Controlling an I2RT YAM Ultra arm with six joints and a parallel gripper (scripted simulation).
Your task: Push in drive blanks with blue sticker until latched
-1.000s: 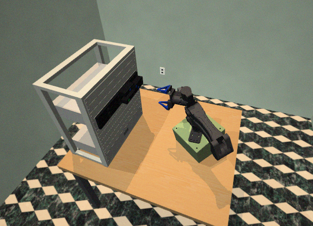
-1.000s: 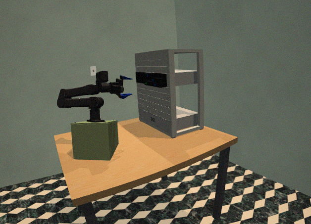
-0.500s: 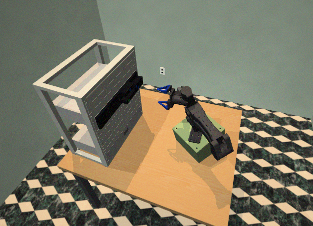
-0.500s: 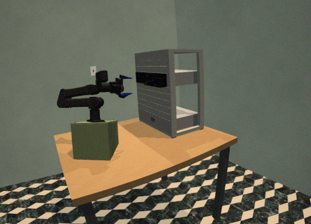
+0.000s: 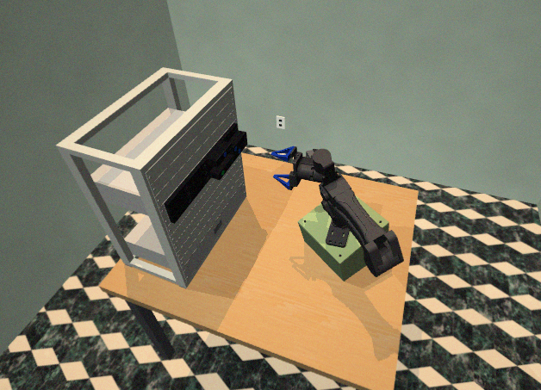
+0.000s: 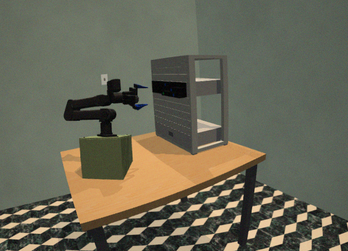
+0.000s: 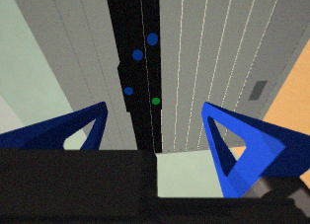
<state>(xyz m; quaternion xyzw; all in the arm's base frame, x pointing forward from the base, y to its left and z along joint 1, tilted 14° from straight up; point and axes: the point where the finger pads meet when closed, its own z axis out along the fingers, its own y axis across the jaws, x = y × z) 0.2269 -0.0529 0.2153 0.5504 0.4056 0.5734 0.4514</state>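
A grey open-frame rack stands on the left part of the wooden table. A black band of drive blanks crosses its slatted front. Three blanks carry blue stickers, which show in the wrist view. One blank carries a green sticker. The blanks at the end near the arm stick out of the face. My gripper is open and empty. It hangs in front of the stickered blanks at their height, a short gap away.
The arm stands on a green pedestal on the right part of the table. A small dark plate sits low on the rack's front. A white wall outlet is behind the arm.
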